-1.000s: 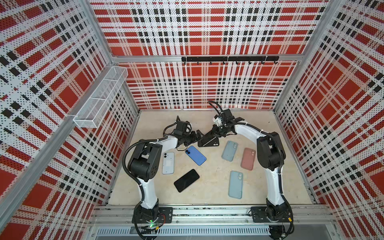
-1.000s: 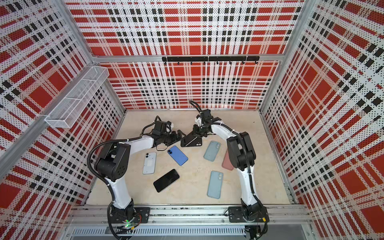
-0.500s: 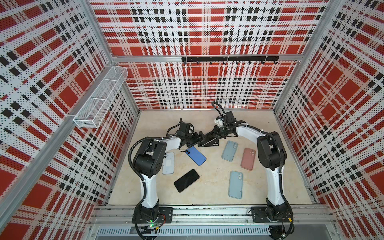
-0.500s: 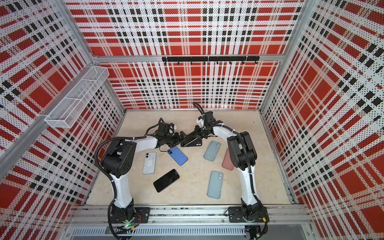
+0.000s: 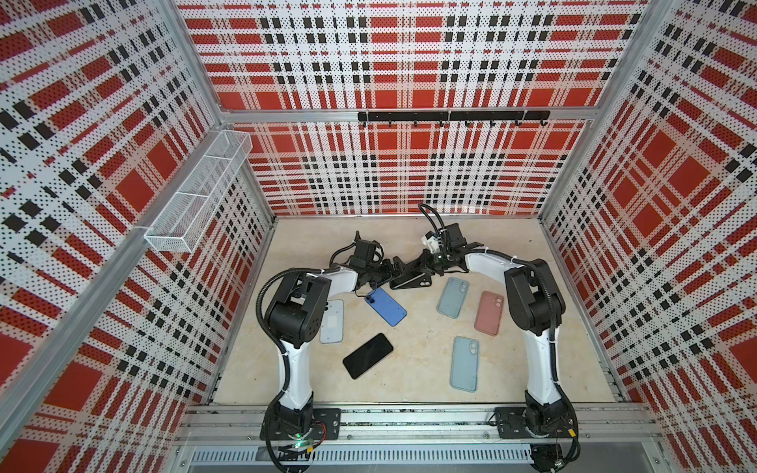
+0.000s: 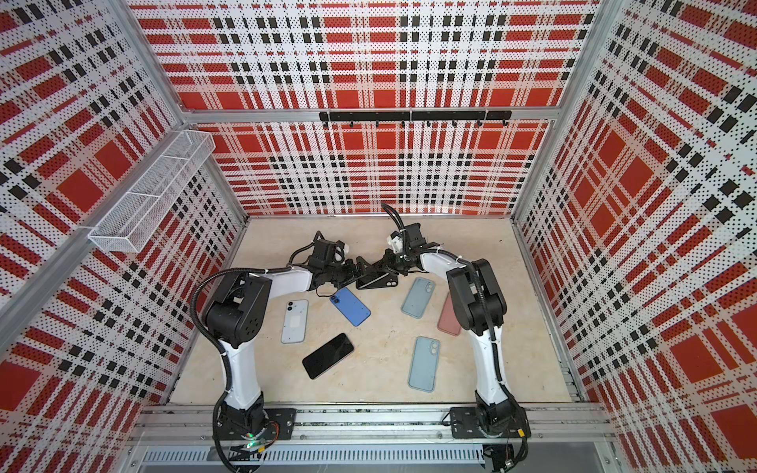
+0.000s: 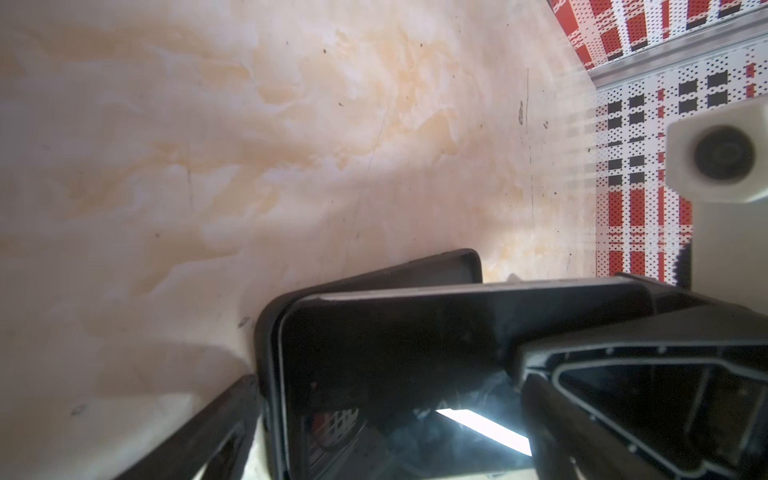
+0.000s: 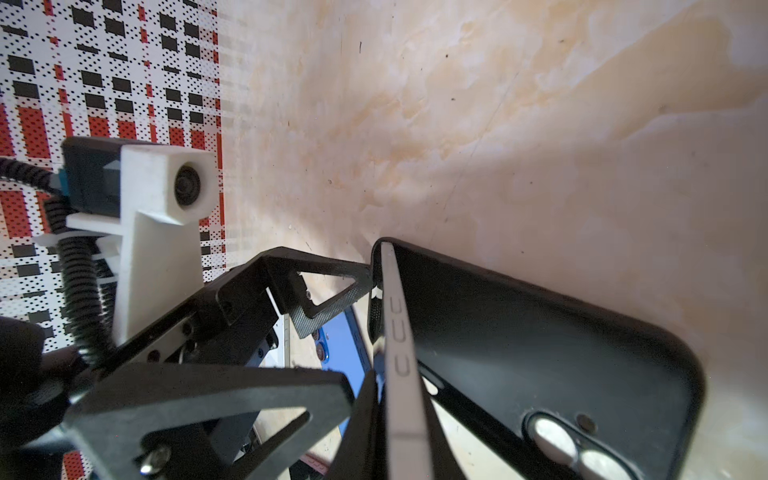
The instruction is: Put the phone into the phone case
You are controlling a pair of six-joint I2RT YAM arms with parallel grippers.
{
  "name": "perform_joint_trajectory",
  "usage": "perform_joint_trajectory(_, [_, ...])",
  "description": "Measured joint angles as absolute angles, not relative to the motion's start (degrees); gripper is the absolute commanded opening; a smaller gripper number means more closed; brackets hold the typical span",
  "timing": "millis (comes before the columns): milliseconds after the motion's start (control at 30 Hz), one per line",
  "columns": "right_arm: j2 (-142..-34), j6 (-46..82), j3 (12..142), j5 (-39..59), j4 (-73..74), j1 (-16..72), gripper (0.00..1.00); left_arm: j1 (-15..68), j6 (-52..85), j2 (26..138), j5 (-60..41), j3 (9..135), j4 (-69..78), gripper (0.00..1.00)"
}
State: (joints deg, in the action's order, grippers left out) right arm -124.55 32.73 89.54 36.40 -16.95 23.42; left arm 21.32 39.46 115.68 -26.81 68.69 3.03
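Right gripper (image 5: pixel 422 265) was clamped on the edge of the black phone (image 8: pixel 397 332) and held it tilted over the back middle of the table (image 5: pixel 418 368). The phone sat partly in the black case (image 8: pixel 540 353). Left gripper (image 5: pixel 391 273) was wide open at the case's end, gripping nothing.

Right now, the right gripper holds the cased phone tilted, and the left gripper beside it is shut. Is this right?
Not quite. The left gripper is open, not shut: the right wrist view shows its two fingers spread wide beside the cased phone. The rest is right: the right gripper is clamped on that phone, which is tilted.
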Motion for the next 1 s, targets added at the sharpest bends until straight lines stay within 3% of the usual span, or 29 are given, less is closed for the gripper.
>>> perform_joint_trajectory(333, [-125.7, 33.3, 88.7, 38.6, -14.0, 22.9, 0.14, 21.3, 39.5, 115.7, -26.7, 68.7, 3.1, 1.00])
perform_joint_trajectory(833, [-126.6, 31.9, 87.6, 31.2, -15.0, 23.5, 0.42, 21.1, 39.4, 115.7, -27.0, 68.7, 3.1, 1.00])
perform_joint_trajectory(1000, [-126.5, 30.1, 88.1, 28.5, -17.1, 23.8, 0.56, 21.1, 39.4, 115.7, -27.2, 68.7, 3.2, 1.00])
